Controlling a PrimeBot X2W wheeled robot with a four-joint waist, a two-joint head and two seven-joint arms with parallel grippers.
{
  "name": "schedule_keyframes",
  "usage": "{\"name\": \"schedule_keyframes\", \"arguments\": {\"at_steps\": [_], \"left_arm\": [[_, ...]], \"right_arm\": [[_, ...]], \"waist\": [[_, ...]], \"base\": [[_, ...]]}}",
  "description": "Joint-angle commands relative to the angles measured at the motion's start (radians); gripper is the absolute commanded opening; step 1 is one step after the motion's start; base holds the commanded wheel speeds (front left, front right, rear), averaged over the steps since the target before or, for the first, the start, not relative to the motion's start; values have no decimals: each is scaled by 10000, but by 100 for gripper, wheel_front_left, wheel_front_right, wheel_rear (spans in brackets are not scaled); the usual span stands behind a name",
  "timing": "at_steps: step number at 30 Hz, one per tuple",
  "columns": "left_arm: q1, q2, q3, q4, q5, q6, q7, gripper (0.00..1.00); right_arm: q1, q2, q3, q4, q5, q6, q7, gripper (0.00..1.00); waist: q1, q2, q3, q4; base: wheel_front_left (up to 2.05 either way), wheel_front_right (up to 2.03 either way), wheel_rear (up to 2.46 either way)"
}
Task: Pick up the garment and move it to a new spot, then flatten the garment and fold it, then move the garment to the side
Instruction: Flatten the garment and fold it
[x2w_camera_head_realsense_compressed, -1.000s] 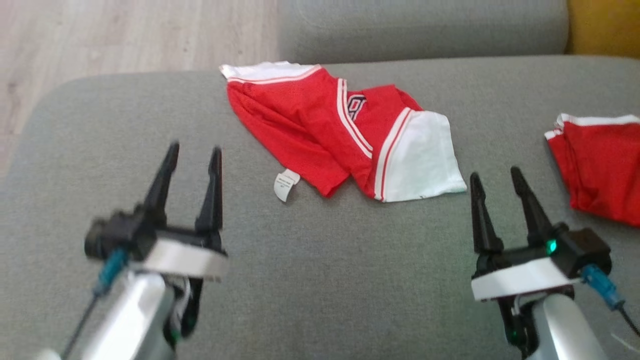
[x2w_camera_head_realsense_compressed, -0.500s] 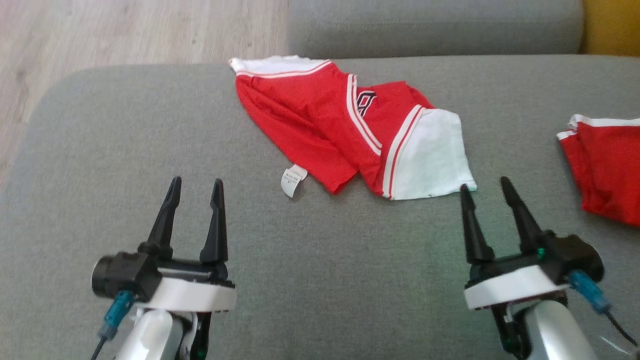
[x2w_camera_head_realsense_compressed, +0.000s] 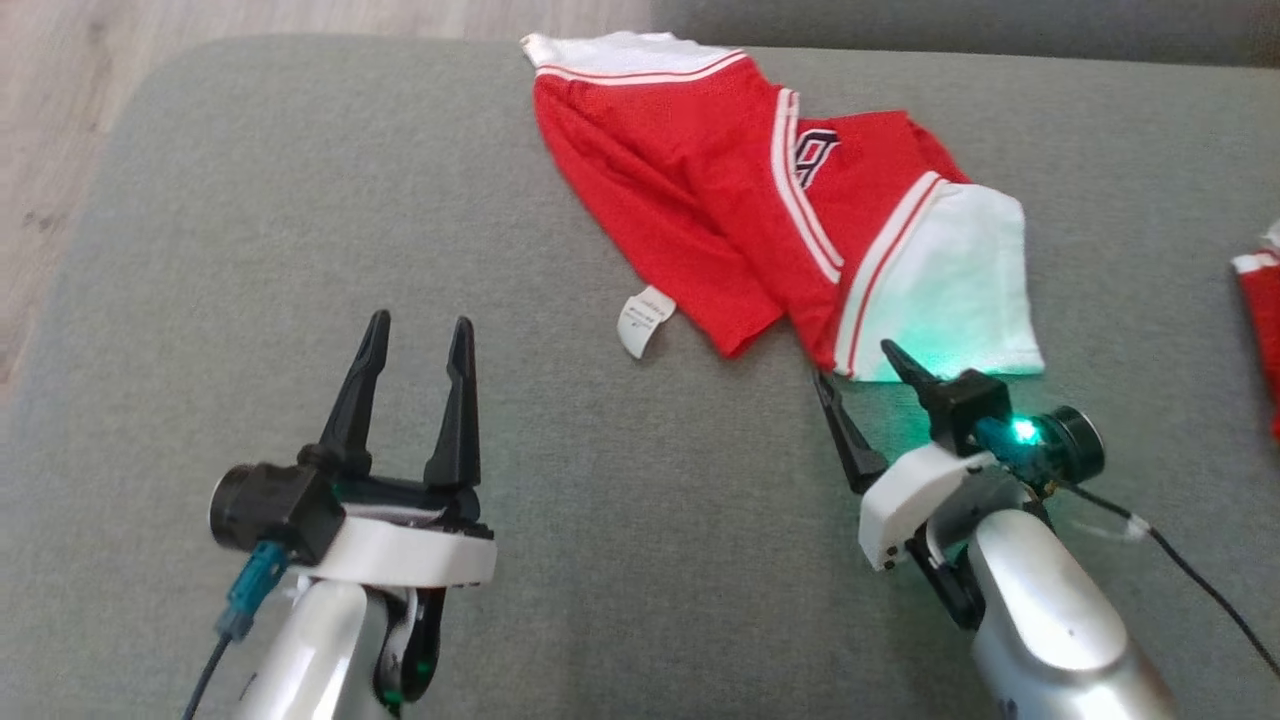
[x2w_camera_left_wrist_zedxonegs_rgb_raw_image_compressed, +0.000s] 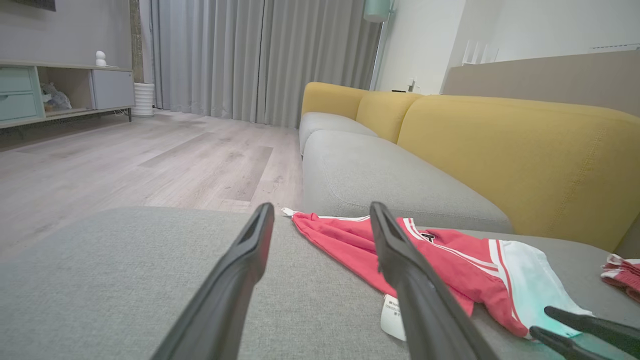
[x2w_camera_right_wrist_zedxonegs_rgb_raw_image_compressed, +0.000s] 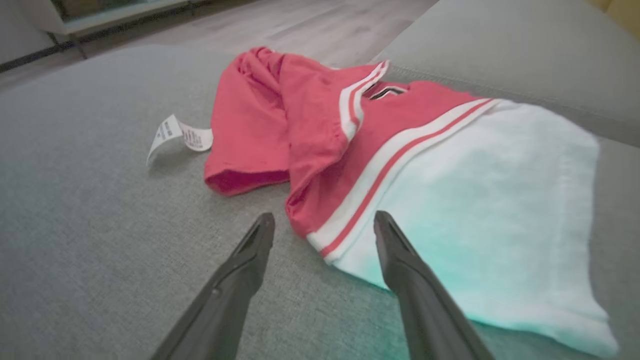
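Red garment (x2w_camera_head_realsense_compressed: 700, 190) — white-striped, white-hemmed — on a grey cushion (x2w_camera_head_realsense_compressed: 250, 250).

Grey sofa cushion (x2w_camera_head_realsense_compressed: 250, 250) lies centre, wood floor (x2w_camera_head_realsense_compressed: 40, 80) upper left; in left wrist view, yellow backrest (x2w_camera_left_wrist_zedxonegs_rgb_raw_image_compressed: 500, 150) right, grey curtains (x2w_camera_left_wrist_zedxonegs_rgb_raw_image_compressed: 250, 55) top.

Soft, even daylight was spread about, and only faint shadows were cast. A green glow was thrown from the lamp just behind the right pincer (x2w_camera_head_realsense_compressed: 852, 362) onto the white part of the garment (x2w_camera_head_realsense_compressed: 950, 290) just ahead of its tips. In the right wrist view, everything beyond those tips was rendered slightly blurred.
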Motion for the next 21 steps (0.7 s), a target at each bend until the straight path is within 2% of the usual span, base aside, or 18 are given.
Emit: {"name": "schedule_keyframes", "arguments": {"at_steps": [1,11,12,13,14,21], "left_arm": [[-512,-8,438,-224,154,-108,-51,100],[-678,-414,610,-163,405,-426,-51,100],[-676,-444,608,-135,426,-453,-51,100],[-678,-471,607,-109,449,-477,-51,100],[-682,-495,614,-84,467,-498,-51,100],[-521,-580,820,61,603,-572,-51,100]], "right_arm": [[-483,7,248,147,-132,21,128,100],[-1584,7,150,2145,-527,21,-1,100],[-1638,7,97,2296,-524,21,-50,96],[-1688,7,46,2431,-504,21,-109,33],[-1739,7,-1,2536,-497,21,-197,0],[-1968,7,-189,2621,415,21,-1061,0]], "waist": [[-2,0,144,215],[-2,0,389,650],[-2,0,392,677],[-2,0,393,700],[-2,0,388,715],[-2,0,78,449]], "base": [[0,0,0],[0,0,0],[0,0,0],[0,0,0],[0,0,0],[0,0,0]]}}
